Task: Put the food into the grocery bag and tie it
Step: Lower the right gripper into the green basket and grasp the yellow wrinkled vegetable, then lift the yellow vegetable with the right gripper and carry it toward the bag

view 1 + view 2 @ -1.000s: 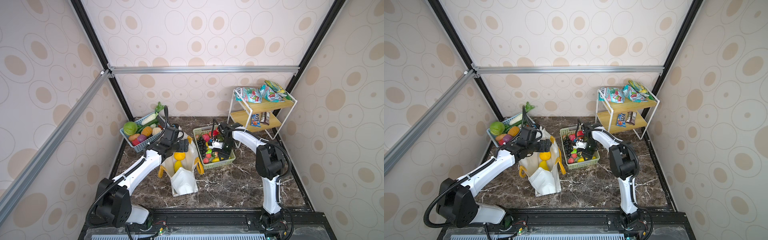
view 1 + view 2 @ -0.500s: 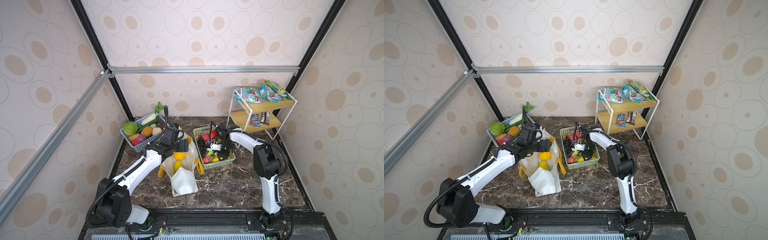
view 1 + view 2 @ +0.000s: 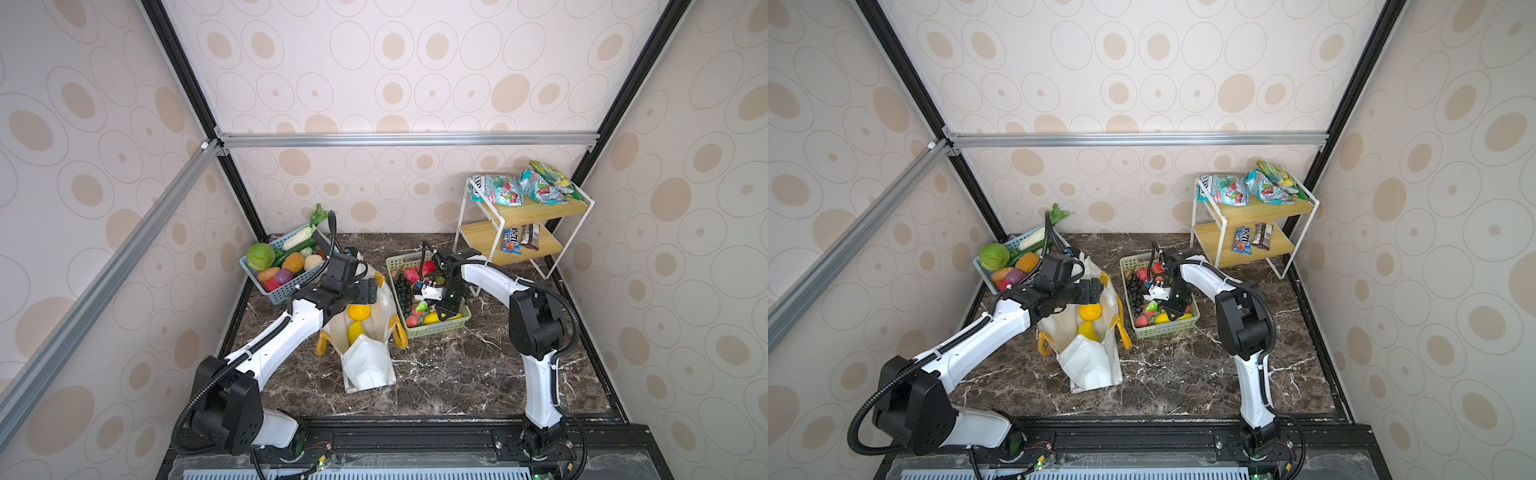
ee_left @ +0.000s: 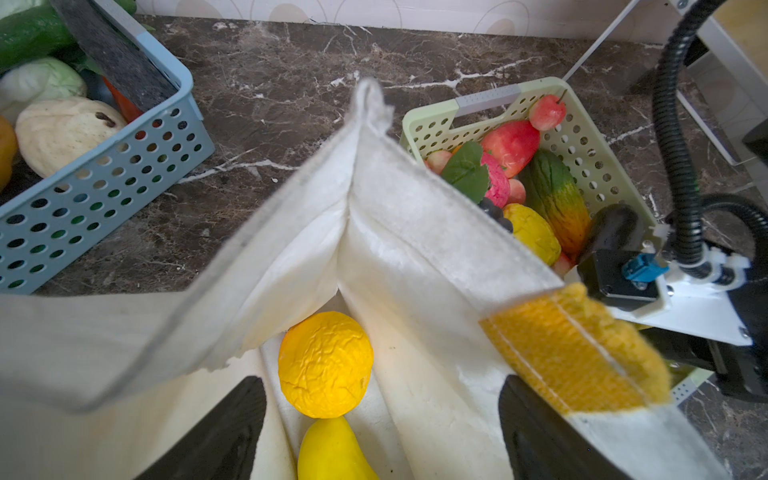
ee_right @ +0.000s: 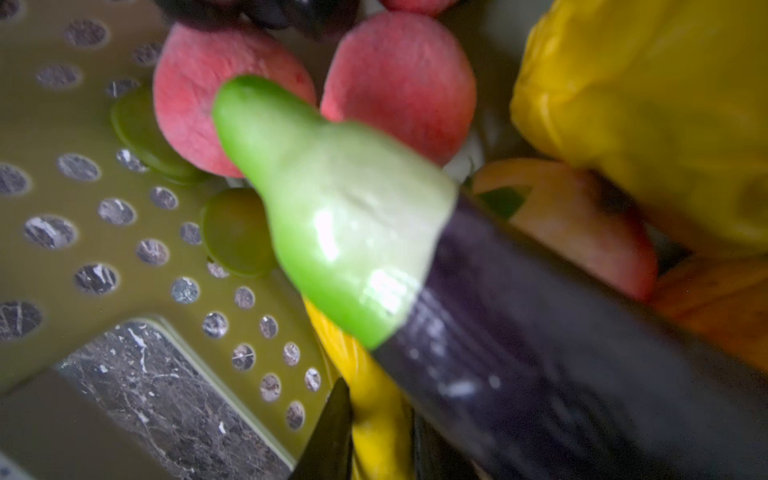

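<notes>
Grocery bag, mouth open, with an orange and a yellow fruit inside. Left gripper, jaws spread wide and empty, hangs over the bag's mouth. Right gripper, in the green basket beside the bag, is clamped on a banana.

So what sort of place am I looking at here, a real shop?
Likely a robot test booth staged as a grocery corner, not a real shop: a robot arm on each side, a blue basket and green basket of toy produce, a shelf with snack packets, inside a wallpapered metal frame.
</notes>
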